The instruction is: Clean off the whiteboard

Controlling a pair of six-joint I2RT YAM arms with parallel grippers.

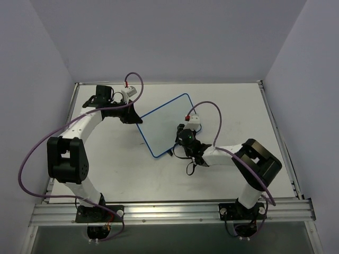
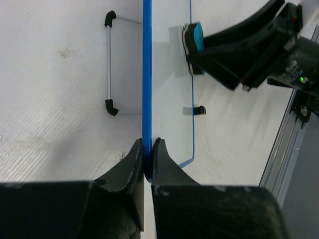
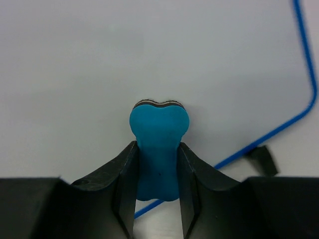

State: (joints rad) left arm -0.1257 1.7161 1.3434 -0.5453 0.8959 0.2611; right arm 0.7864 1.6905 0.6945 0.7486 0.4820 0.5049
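At mid-worktop the whiteboard sits angled, the left pincer clamped tight on its blue frame. The left wrist view catches the wire foot with its black tips. Right wrist view: the right pincer grips the blue bone-shaped eraser, whose felt edge is touching the board's plain white face near a corner.

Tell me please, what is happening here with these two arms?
The left gripper is shut on the blue frame of the whiteboard and holds it by one edge. The right gripper is shut on the eraser, and its pad rests against the board's face. The part of the face seen from the right wrist is plain white, with no writing on it. The wire stand with black feet is on the back side of the board.
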